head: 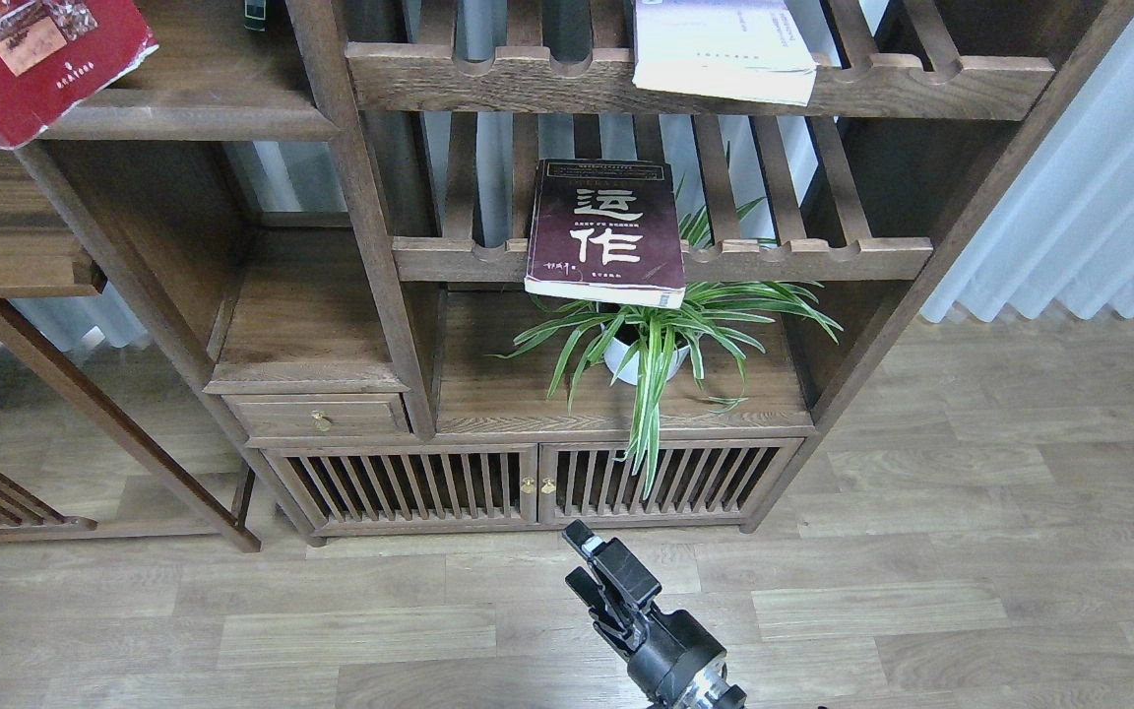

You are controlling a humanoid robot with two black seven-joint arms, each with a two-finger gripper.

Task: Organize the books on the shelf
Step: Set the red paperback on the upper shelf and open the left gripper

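Although all three books are in view, none of them stands in order yet. The maroon book lies flat on a slatted shelf in the middle of the unit, and its near edge hangs out over the notched front rail. The red book is held crooked in the air at the upper left, in front of the shelf. The white book rests on the upper slatted shelf, also overhanging.

Only one arm shows, low in the middle; it is the right arm. Its gripper hangs above the floor, well apart from every book; its jaws hold nothing, and from this angle I cannot tell how far open they are.

I judge the task is under way: a first book, the red one, is already held and being moved. The maroon book is nearest, and its overhanging edge gives a place to pinch.

Just below it stands a spider plant in a white pot, and its long leaves could be brushed on the way up. Pale curtains hang at the right.
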